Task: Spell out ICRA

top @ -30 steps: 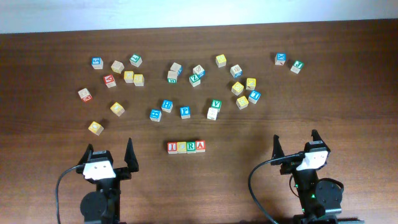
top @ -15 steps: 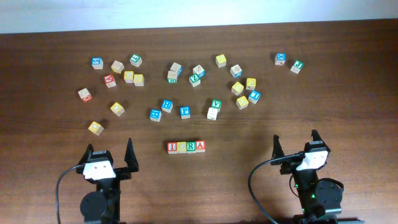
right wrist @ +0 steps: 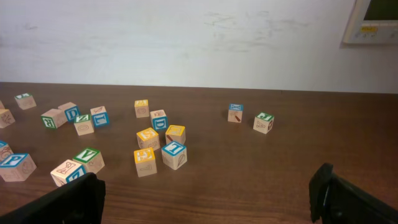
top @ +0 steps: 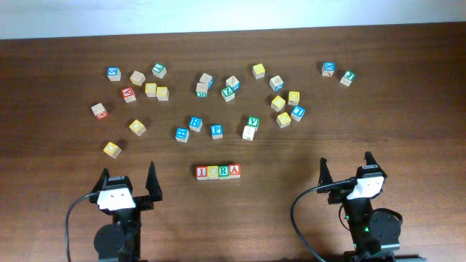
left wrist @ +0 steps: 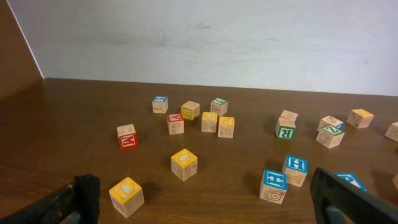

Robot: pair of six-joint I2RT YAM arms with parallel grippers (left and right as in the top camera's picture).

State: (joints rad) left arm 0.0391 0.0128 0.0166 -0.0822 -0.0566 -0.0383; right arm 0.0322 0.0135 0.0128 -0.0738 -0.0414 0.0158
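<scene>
Four small wood cubes stand touching in a row at the table's front middle in the overhead view: red I [top: 202,172], C [top: 212,172], green R [top: 223,172], red A [top: 234,171]. They read I C R A from left to right. My left gripper [top: 128,179] is open and empty, to the left of the row and well apart from it. My right gripper [top: 346,168] is open and empty, far to the right. The row does not show in either wrist view. Both wrist views show wide-open fingers, left [left wrist: 205,202] and right [right wrist: 208,199].
Many loose alphabet cubes lie scattered across the far half of the table, among them a blue P cube [top: 216,130], a green V cube [top: 253,121] and a yellow-faced cube [top: 111,149], also in the left wrist view [left wrist: 126,196]. A white wall borders the far edge.
</scene>
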